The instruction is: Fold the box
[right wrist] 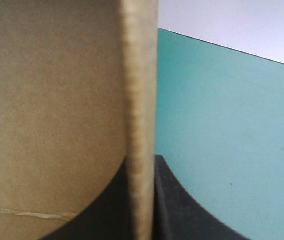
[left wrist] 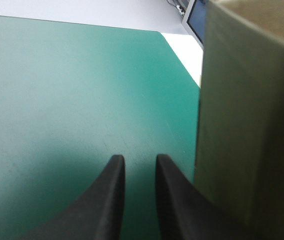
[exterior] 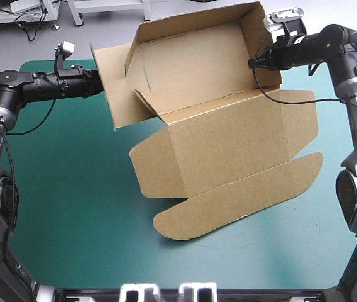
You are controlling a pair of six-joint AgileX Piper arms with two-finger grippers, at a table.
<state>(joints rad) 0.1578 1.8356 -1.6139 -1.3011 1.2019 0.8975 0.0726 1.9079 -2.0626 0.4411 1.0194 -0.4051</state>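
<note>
High view: box (exterior: 222,145) held tilted above the teal-green tabletop (exterior: 71,207) by the right tool, its far part raised into tray walls, lid (exterior: 241,195) flat toward the near edge.
Left tool (left wrist: 138,161): fingers narrowly parted, nothing between them; brown board stood just beside one finger, apparently touching it.
Left flap (exterior: 112,88): upright, splayed outward from the tray; left tool at its outer face.
Right tool (exterior: 258,63): pinched on the right wall (exterior: 257,31); right wrist view showed the board's edge between the black fingers.
Step in hand (judged): bringing the side walls upright and square, ready for tucking.
Method advised: right tool to hold its wall steady as an anchor; left tool to press the flap inward broadside, low near the crease, so that it hinged rather than bowed.
Care: push slowly; a hard shove would likely swing the whole box above the tabletop or twist it out of the right pinch.
Progress (judged): early to middle; walls not yet tucked.
</note>
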